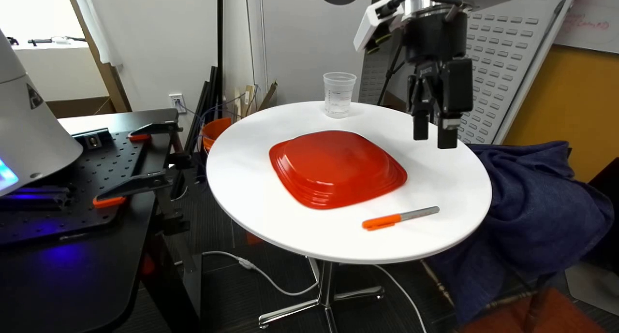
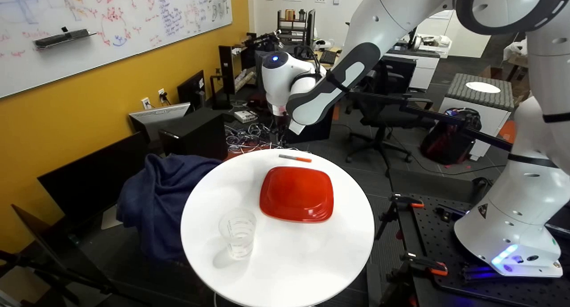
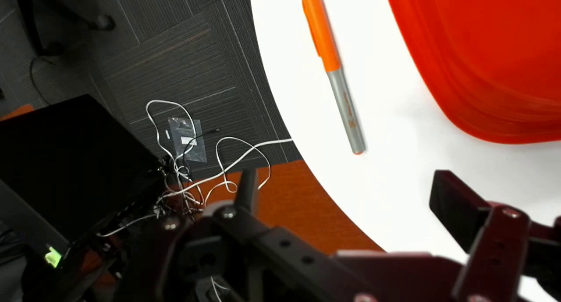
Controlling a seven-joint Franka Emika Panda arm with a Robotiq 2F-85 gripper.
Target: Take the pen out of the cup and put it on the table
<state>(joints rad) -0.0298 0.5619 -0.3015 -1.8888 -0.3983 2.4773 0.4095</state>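
Observation:
The pen (image 1: pixel 400 217), orange cap and grey barrel, lies flat on the white round table (image 1: pixel 242 171) near its edge in both exterior views (image 2: pixel 295 158). In the wrist view the pen (image 3: pixel 335 72) lies ahead of the fingers, apart from them. The clear cup (image 1: pixel 338 95) stands upright with nothing visible inside, across the red plate from the pen; it also shows in an exterior view (image 2: pixel 240 235). My gripper (image 1: pixel 434 134) is raised above the table's edge. In the wrist view its fingers (image 3: pixel 344 183) are wide apart with nothing between them.
An upturned red square plate (image 1: pixel 338 166) lies mid-table between pen and cup. A dark blue cloth (image 1: pixel 532 212) hangs over something beside the table. The dark workbench (image 2: pixel 445 240) with clamps stands at the robot's base. White cables (image 3: pixel 228 161) lie on the floor.

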